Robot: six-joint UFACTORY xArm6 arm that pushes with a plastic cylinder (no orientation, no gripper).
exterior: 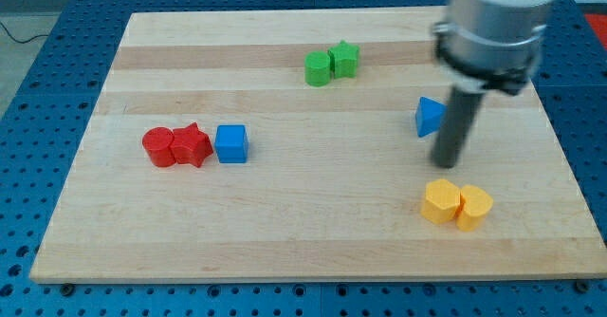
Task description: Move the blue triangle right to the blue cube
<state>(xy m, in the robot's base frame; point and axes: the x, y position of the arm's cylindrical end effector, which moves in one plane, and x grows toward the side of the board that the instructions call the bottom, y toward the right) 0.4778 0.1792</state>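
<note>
Now my tip (pixel 446 163) just right-below blue triangle (pixel 429 117); blue cube (pixel 230 143) far left; no gripper fitted.

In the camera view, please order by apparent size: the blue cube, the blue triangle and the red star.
1. red star and blue cube: too alike to rank.
2. blue triangle: smallest, though the rod hides part of it; my tip is just below it.

bare board between blue triangle (pixel 429 117) and blue cube (pixel 230 143)
</note>
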